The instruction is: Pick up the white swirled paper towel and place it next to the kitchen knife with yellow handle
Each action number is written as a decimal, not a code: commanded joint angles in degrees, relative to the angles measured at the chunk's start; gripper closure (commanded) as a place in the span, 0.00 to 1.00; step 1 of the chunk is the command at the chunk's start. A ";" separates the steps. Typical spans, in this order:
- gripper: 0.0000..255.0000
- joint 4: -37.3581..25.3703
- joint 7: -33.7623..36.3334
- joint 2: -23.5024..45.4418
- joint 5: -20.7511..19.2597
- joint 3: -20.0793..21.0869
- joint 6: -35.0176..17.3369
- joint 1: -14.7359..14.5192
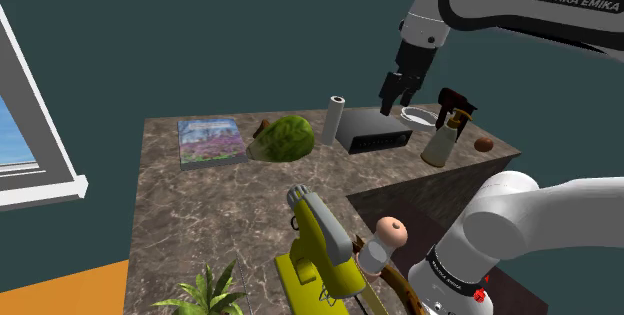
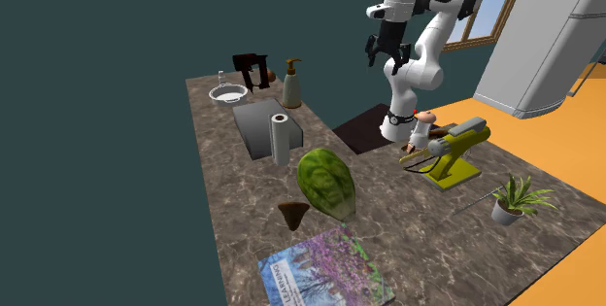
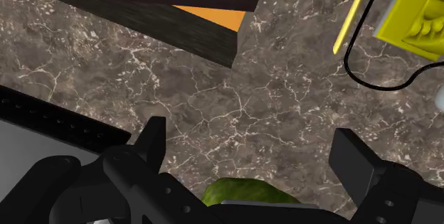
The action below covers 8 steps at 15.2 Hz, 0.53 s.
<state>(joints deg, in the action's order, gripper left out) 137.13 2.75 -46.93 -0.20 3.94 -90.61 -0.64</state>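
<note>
The white paper towel roll (image 1: 337, 119) (image 2: 281, 139) stands upright on the marble counter, beside a grey rectangular box (image 1: 374, 133). My gripper (image 1: 400, 89) (image 2: 386, 50) hangs high above the counter, beside the box and to the shoulder view's right of the roll. In the wrist view my gripper (image 3: 252, 151) is open, its fingers wide apart with nothing between them. A slim yellow bar (image 3: 353, 15), possibly the knife's handle, lies by a yellow-green device (image 3: 420, 13).
A green lettuce (image 1: 286, 137) and a book (image 1: 210, 142) lie to the roll's left in the shoulder view. A soap bottle (image 1: 440, 139), a white bowl (image 1: 420, 116) and a dark brown object (image 1: 456, 98) stand by the grey box. A potted plant (image 2: 510, 200) sits near the device (image 2: 452, 154).
</note>
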 commanded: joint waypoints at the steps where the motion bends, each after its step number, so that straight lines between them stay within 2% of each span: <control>1: 0.00 0.00 0.00 0.00 0.00 0.00 0.00 0.00; 8: 0.00 -0.14 -0.99 10.42 -2.04 -3.18 -13.18 2.77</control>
<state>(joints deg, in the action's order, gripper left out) 137.77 1.80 -38.67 -2.02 1.14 -101.85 1.77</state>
